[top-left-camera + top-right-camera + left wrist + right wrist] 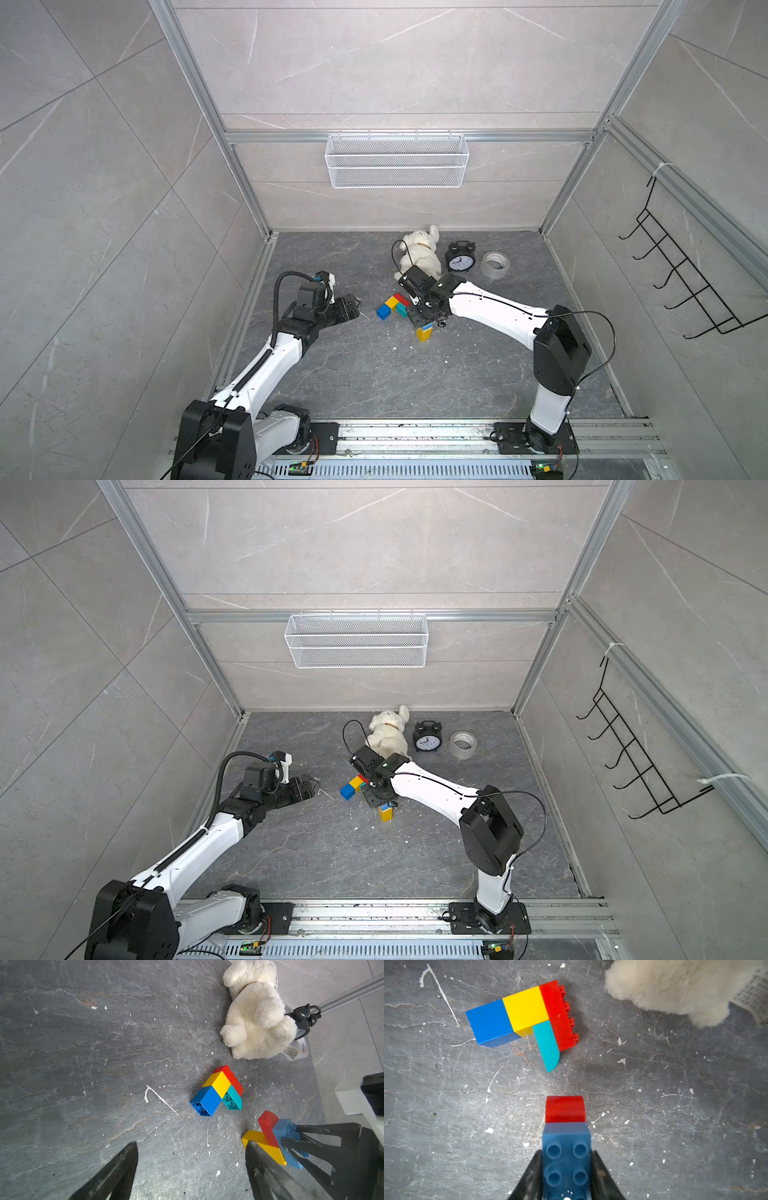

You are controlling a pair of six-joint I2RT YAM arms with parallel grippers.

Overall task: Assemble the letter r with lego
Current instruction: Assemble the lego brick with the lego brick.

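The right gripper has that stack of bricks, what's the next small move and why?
Probably carry the stack toward the joined bricks lying on the table and line it up with their blue end. The right gripper is shut on the stack, bare table separates the two groups, and the left gripper is open and empty.

Multicoloured lego (218, 1086), cream plush toy (259, 1022), black clock (460, 259)

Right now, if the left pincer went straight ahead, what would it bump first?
Most likely the blue brick at the near end of the joined lego piece lying flat. The open left pincer points at it, with only bare table between. Its height is hard to judge, so it might skim over.
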